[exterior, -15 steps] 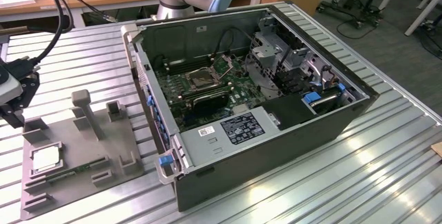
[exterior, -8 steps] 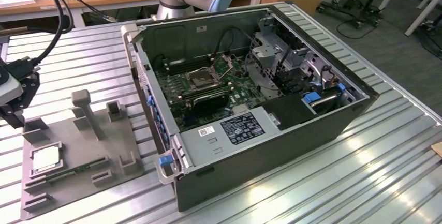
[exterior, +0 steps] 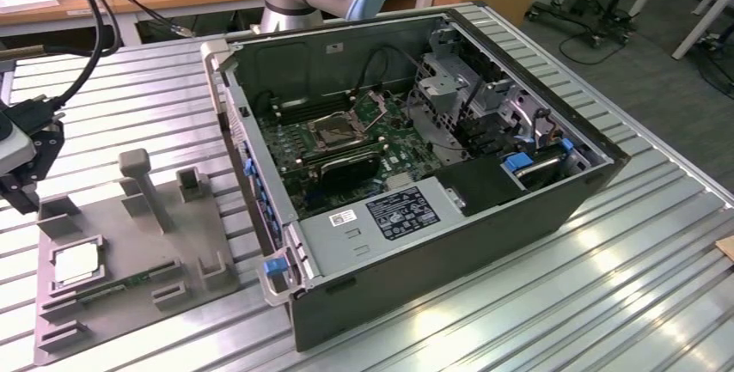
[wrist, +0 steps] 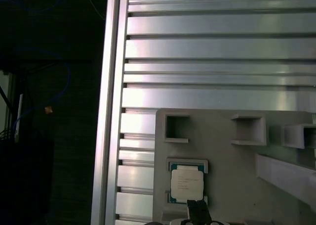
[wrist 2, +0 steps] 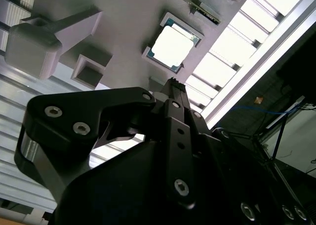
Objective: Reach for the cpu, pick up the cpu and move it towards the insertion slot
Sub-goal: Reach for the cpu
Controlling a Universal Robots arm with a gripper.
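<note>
The cpu (wrist: 186, 181) lies flat, top up, in a gray holder (wrist: 232, 160); the tool (wrist 2: 174, 82) hovers close above it, and I cannot tell its grip.

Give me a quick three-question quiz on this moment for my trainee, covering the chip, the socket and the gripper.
1. Where does the small square silver-topped cpu lie?
A) in a recess of the grey plastic fixture tray
B) in the gripper's grasp
C) seated in the socket
2. True or false: the shiny metal-framed square insertion slot inside the open black computer case already holds the cpu.
3. In the exterior view, on which side of the case is the black gripper?

Key:
1. A.
2. False: the cpu is on the tray, outside the case.
3. The exterior view's left, near the tray.
</note>
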